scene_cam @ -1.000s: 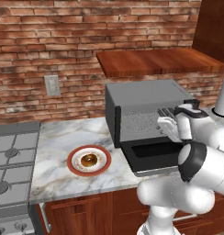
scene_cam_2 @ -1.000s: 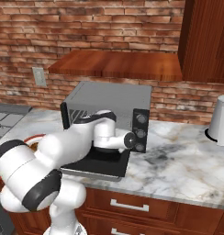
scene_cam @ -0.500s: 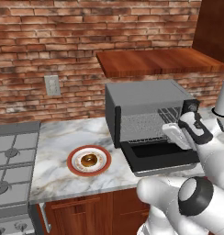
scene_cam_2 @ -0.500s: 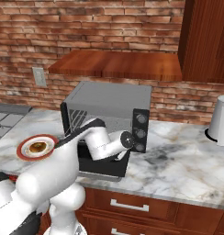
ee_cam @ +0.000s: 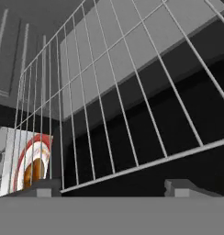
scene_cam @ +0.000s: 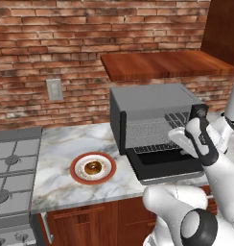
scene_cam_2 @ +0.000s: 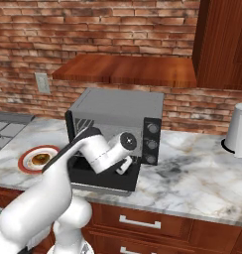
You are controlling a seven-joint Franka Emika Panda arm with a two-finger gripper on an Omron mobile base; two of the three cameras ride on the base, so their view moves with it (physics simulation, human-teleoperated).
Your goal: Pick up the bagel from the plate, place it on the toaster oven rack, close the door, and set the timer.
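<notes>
Marble counter [scene_cam: 66, 187]: plate [scene_cam: 76, 174] near front edge, bagel [scene_cam: 93, 168] centred.

My left base camera looks forward and down from behind the arm at the boxy dark grey toaster oven [scene_cam: 155, 125], from its left. My right base camera sees that oven [scene_cam_2: 118, 130] almost head-on. My hand camera sits very near the oven's thin silver wire rack [ee_cam: 109, 101], looking through it
</notes>
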